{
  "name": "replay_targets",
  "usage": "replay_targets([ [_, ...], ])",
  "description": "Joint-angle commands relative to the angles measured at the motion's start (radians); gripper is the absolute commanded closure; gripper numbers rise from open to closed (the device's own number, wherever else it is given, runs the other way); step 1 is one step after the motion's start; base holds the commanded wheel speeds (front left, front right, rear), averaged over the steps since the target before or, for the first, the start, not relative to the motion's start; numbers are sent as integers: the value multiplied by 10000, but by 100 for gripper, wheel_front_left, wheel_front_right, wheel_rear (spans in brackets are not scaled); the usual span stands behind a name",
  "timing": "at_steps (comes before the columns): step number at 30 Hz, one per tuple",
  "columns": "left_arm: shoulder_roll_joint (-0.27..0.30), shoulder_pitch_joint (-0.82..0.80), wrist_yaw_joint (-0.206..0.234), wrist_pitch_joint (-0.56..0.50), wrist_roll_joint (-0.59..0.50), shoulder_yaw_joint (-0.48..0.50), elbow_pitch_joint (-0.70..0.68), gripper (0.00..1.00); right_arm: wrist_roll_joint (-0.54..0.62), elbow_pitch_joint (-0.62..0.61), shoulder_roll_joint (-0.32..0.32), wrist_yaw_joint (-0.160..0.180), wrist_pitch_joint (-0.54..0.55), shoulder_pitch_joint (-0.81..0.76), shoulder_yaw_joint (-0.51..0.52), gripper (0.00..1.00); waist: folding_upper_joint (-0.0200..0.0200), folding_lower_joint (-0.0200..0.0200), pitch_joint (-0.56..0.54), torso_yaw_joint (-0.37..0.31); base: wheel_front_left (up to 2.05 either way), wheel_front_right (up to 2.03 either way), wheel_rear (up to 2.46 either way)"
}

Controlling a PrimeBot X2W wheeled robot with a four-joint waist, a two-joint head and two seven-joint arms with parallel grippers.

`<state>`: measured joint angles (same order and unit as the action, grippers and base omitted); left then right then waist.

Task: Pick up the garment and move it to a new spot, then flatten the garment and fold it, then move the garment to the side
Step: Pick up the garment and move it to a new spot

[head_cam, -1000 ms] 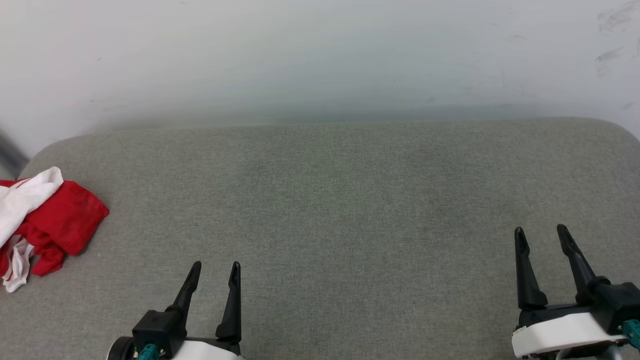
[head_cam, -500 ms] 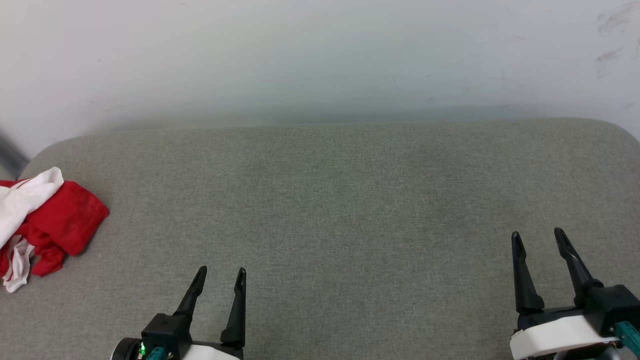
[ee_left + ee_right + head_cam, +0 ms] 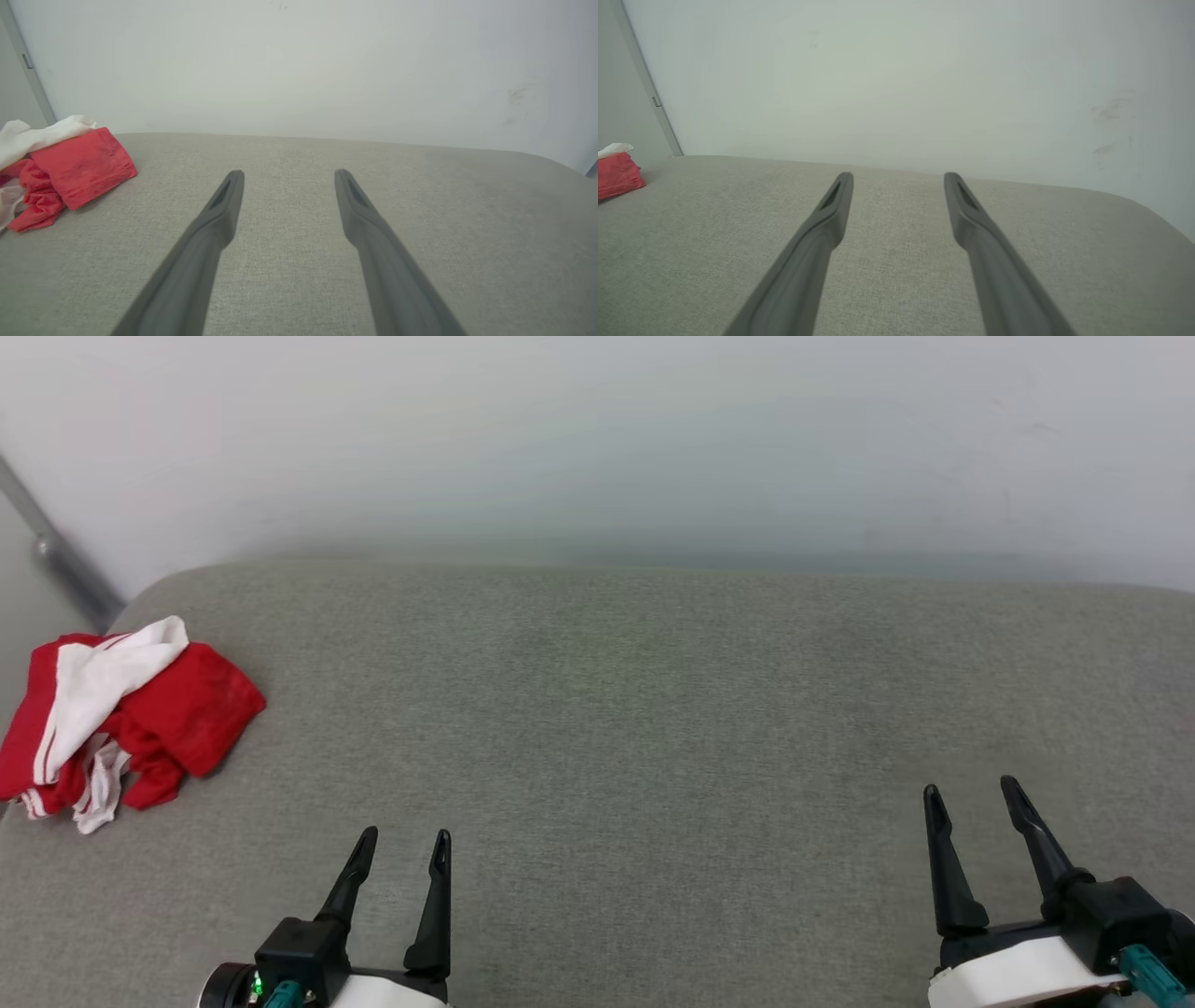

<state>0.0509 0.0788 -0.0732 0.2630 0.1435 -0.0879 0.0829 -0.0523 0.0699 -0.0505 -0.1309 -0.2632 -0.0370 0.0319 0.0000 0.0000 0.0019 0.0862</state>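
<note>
a: where is the shirt (image 3: 131,709) lying?
b: it is lying bunched at the cushion's (image 3: 616,709) left edge, ahead-left of the left gripper (image 3: 406,833), the nearer one. the left and the right gripper (image 3: 971,786) are being held open, empty.

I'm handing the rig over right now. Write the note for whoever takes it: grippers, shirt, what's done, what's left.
Left gripper: jaws open, empty, over the near edge of the grey cushion.
Right gripper: jaws open, empty, over the near right of the cushion.
Garment: a crumpled red-and-white heap at the cushion's left end, beyond and left of the left gripper. Neither gripper touches it.
Done: nothing yet, judging by how it lies.
Left: pick it up, move it to a new spot, flatten, fold, set aside. The left arm is the nearer one for the pick.
</note>
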Motion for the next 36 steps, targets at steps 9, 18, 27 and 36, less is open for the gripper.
replay_targets([
  [9, -10, 107, 42, 28, -38, 288, 37, 0, -36, 100, 5, 3, -25, -172, -279, 0, 0, 0, -63, 1414, 0, 0, 0],
  [18, -9, 173, -17, 28, -204, 426, -66, 0, -107, 148, 5, 3, -25, -175, -539, 0, 0, 0, -116, 2799, 0, 0, 0],
  [27, -10, 97, 32, 28, -308, 521, -209, 0, -211, 271, 4, 3, -25, -98, -753, 0, 0, 0, -55, 3783, 0, 0, 0],
  [36, -10, 139, -115, 28, -278, 545, -182, 0, -350, 370, 4, 3, -25, 19, -891, 0, 0, 0, -23, 4125, 0, 0, 0],
])
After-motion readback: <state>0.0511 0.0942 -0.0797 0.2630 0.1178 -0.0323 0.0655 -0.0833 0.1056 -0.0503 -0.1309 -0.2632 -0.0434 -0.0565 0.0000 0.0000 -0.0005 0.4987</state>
